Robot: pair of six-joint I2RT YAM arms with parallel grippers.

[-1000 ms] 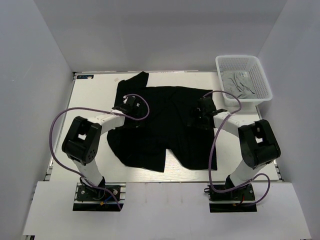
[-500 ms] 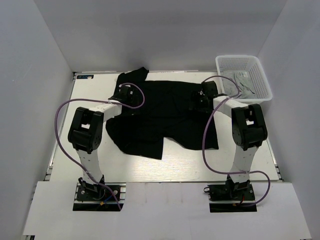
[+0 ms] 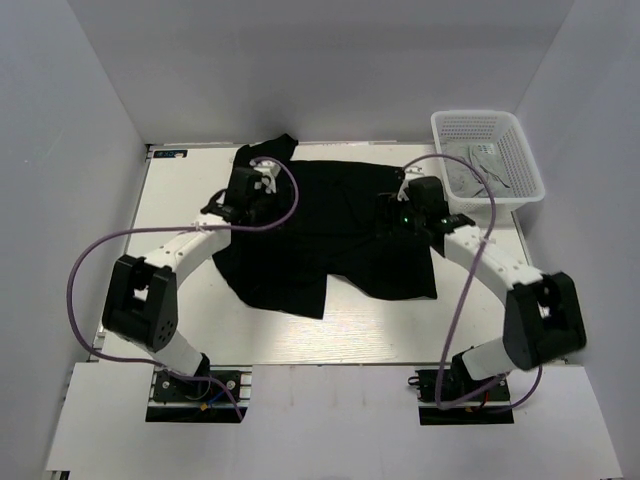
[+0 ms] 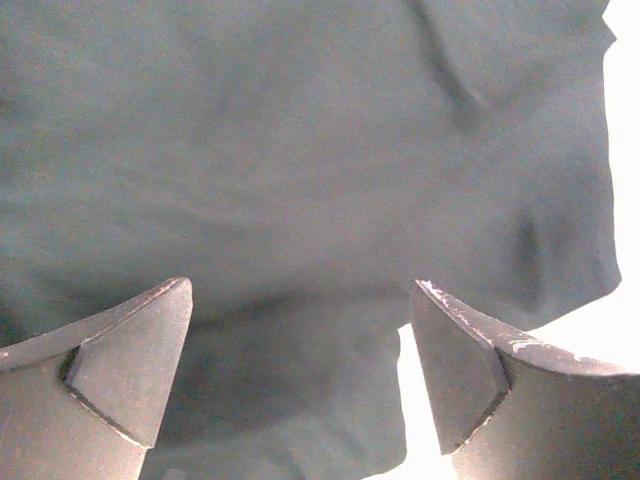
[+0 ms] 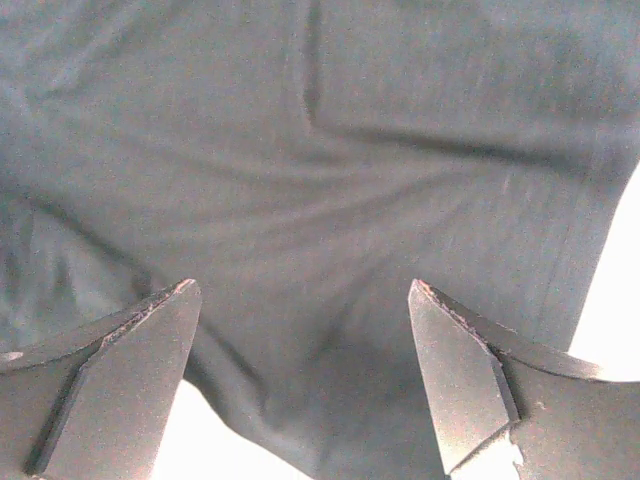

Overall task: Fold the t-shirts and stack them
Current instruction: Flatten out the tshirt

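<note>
Black t-shirt (image 3: 330,235): a solid black shirt without print is laid out, unfolded, over the middle of the white table (image 3: 180,210), at the centre of the top view.
Shape of the black t-shirt: one sleeve is pushed toward the upper left of the top view. The lower edge is uneven, and a narrow wedge of table is shown between two flaps at the lower middle.
Surface of the black t-shirt: soft creases and shallow ridges are seen in both wrist views. The cloth (image 4: 300,150) fills most of the left wrist view, with bright table exposed along the right side. In the right wrist view the cloth (image 5: 350,150) is wrinkled, with bright table exposed at the lower left and lower right.
Light grey t-shirt (image 3: 478,165): it is bundled inside the white mesh basket (image 3: 440,125), at the upper right of the top view, apart from the black one.
Left gripper (image 3: 247,190): it is held over the upper left part of the black shirt. Its jaws (image 4: 300,300) are spread wide, and nothing is gripped between them.
Right gripper (image 3: 405,208): it is held over the upper right part of the black shirt, just left of the basket. Its jaws (image 5: 300,290) are spread wide and nothing is clasped.
</note>
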